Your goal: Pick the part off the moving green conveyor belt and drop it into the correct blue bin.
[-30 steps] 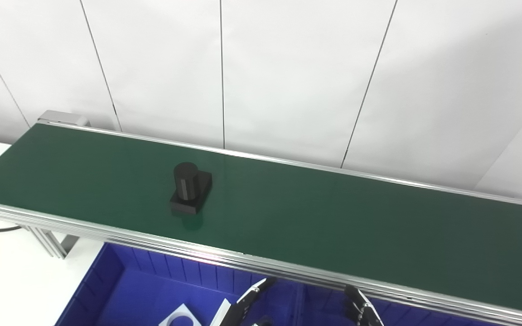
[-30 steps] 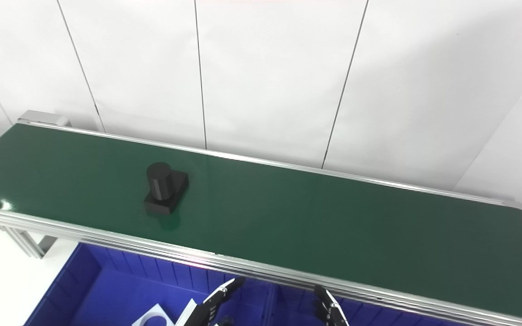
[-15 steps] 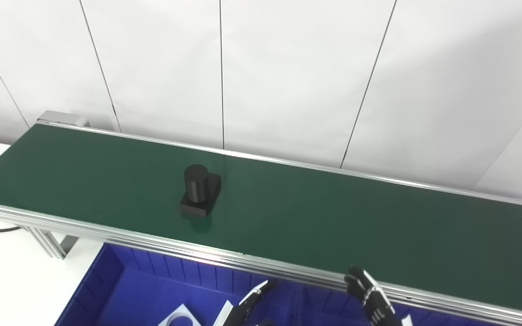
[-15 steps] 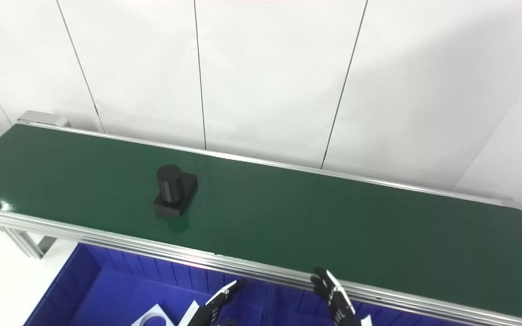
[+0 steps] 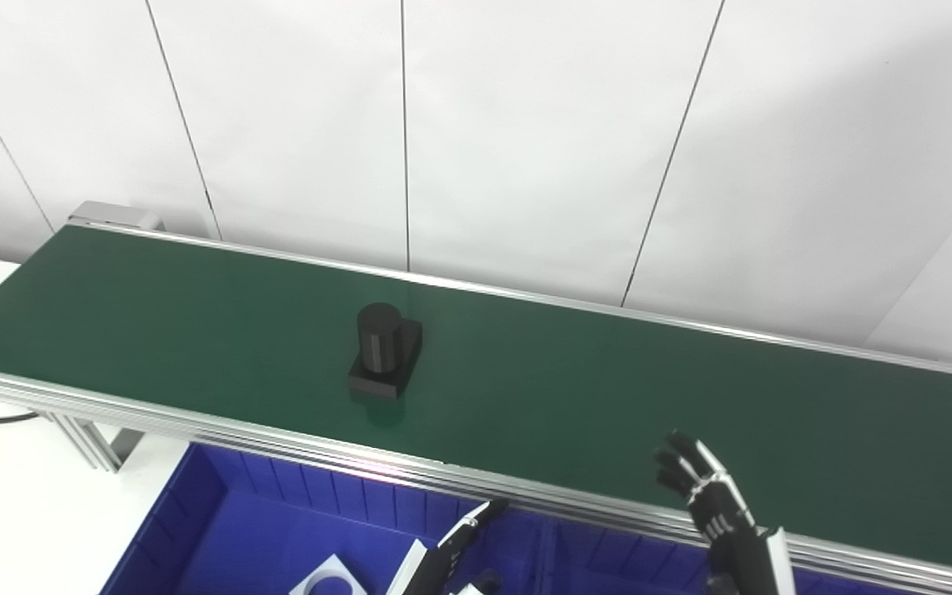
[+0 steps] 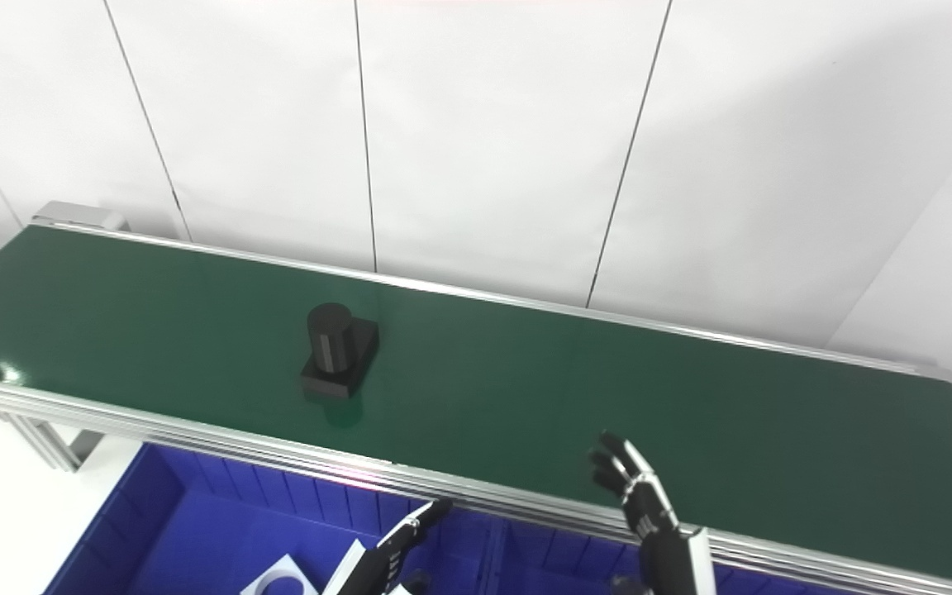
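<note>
The part (image 5: 384,350) is standing on the belt (image 5: 162,318), well left of the right hand (image 5: 711,500), which is hovering empty, fingers spread.

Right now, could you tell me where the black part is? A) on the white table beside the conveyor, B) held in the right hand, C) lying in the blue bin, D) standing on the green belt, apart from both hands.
D: the black part stands on the green belt, with the raised right hand off to its right and the left hand low over the blue bin.
</note>
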You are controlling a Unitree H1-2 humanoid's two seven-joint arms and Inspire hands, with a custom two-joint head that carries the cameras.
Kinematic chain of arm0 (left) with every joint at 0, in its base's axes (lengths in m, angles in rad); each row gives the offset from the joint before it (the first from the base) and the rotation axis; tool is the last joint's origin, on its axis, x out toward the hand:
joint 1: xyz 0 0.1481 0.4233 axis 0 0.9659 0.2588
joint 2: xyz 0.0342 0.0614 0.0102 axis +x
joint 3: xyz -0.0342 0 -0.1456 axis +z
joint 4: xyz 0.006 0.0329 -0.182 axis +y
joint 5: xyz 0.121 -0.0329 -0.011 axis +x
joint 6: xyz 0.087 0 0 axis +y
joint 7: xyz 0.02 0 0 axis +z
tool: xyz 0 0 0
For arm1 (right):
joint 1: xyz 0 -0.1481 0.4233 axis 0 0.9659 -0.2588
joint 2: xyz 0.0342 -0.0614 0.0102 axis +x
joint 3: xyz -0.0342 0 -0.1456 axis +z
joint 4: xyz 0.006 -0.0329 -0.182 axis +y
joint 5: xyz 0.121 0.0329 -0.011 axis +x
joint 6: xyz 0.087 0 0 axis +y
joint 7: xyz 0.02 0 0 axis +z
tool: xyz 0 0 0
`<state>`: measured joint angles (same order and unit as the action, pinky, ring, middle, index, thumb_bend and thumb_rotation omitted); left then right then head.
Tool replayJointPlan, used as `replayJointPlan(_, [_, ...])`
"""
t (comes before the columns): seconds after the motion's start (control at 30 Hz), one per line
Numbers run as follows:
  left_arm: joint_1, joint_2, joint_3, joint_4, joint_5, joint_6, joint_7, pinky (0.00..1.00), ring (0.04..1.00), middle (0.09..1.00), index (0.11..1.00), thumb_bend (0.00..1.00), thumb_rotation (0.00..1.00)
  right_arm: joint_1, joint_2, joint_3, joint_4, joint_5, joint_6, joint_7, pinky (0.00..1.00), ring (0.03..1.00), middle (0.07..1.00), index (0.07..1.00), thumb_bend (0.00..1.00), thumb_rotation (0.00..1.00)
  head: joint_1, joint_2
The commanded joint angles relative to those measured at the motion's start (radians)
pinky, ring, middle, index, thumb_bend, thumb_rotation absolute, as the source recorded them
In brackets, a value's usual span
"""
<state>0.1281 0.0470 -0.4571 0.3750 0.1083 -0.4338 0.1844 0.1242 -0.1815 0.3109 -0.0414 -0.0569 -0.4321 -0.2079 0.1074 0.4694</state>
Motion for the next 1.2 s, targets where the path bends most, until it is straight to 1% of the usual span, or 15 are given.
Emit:
replayJointPlan(0.0, [-0.018, -0.009, -0.006, -0.018, 0.008, -0.036, 0.011, 0.95, 0.953, 0.932, 0.901, 0.84, 0.93, -0.045, 0.000, -0.034, -0.003, 0.017, -0.038, 0.023, 0.82, 0.859, 0.894, 0.879, 0.94, 0.98, 0.003, 0.000])
replayJointPlan(0.17, [-0.024, -0.009, -0.011, -0.009, 0.008, -0.036, 0.018, 0.95, 0.951, 0.931, 0.900, 0.86, 0.93, -0.128, -0.025, -0.085, 0.028, 0.004, -0.038, 0.036, 0.84, 0.894, 0.924, 0.899, 0.90, 0.98, 0.002, -0.003])
replayJointPlan(0.2, [-0.024, -0.010, -0.012, -0.008, 0.005, -0.036, 0.017, 0.95, 0.953, 0.932, 0.900, 0.85, 0.92, -0.137, -0.027, -0.092, 0.032, 0.006, -0.038, 0.041, 0.85, 0.902, 0.928, 0.901, 0.90, 0.97, 0.002, -0.003])
replayJointPlan(0.27, [-0.027, -0.010, -0.013, -0.005, 0.003, -0.036, 0.016, 0.95, 0.952, 0.931, 0.900, 0.86, 0.92, -0.166, -0.029, -0.116, 0.042, 0.031, -0.038, 0.068, 0.85, 0.901, 0.927, 0.893, 0.91, 0.95, 0.001, -0.004])
replayJointPlan(0.37, [-0.031, -0.011, -0.015, -0.003, 0.003, -0.036, 0.019, 0.94, 0.949, 0.929, 0.898, 0.85, 0.91, -0.204, -0.027, -0.147, 0.054, 0.041, -0.038, 0.095, 0.84, 0.900, 0.932, 0.893, 0.90, 0.94, 0.002, -0.003])
replayJointPlan(0.57, [-0.035, -0.017, -0.013, 0.000, 0.002, -0.036, 0.019, 0.95, 0.950, 0.930, 0.901, 0.86, 0.91, -0.268, -0.015, -0.199, 0.111, 0.054, -0.038, 0.136, 0.83, 0.921, 0.948, 0.912, 0.95, 0.89, 0.001, -0.006])
replayJointPlan(0.67, [-0.042, -0.016, -0.017, 0.008, 0.006, -0.036, 0.024, 0.94, 0.949, 0.929, 0.902, 0.86, 0.91, -0.312, -0.011, -0.229, 0.161, 0.084, -0.038, 0.184, 0.84, 0.922, 0.950, 0.915, 0.96, 0.87, 0.002, -0.009])
replayJointPlan(0.73, [-0.045, -0.018, -0.019, 0.012, 0.005, -0.036, 0.026, 0.95, 0.950, 0.928, 0.900, 0.86, 0.91, -0.342, -0.012, -0.245, 0.192, 0.082, -0.038, 0.204, 0.84, 0.930, 0.954, 0.923, 0.98, 0.84, 0.003, -0.010])
replayJointPlan(0.87, [-0.050, -0.020, -0.024, 0.019, 0.010, -0.036, 0.034, 0.94, 0.942, 0.923, 0.898, 0.87, 0.91, -0.386, -0.014, -0.269, 0.240, 0.070, -0.038, 0.222, 0.82, 0.935, 0.963, 0.944, 1.00, 0.83, 0.002, -0.010])
replayJointPlan(0.97, [-0.054, -0.024, -0.024, 0.021, 0.005, -0.036, 0.033, 0.93, 0.938, 0.922, 0.896, 0.87, 0.90, -0.429, -0.018, -0.281, 0.292, 0.055, -0.038, 0.216, 0.79, 0.924, 0.953, 0.936, 1.00, 0.82, 0.003, -0.012])
replayJointPlan(1.17, [-0.059, -0.027, -0.024, 0.024, 0.002, -0.036, 0.038, 0.93, 0.937, 0.921, 0.895, 0.86, 0.89, -0.493, -0.038, -0.272, 0.368, 0.012, -0.038, 0.195, 0.77, 0.903, 0.953, 0.946, 1.00, 0.82, 0.004, -0.014])
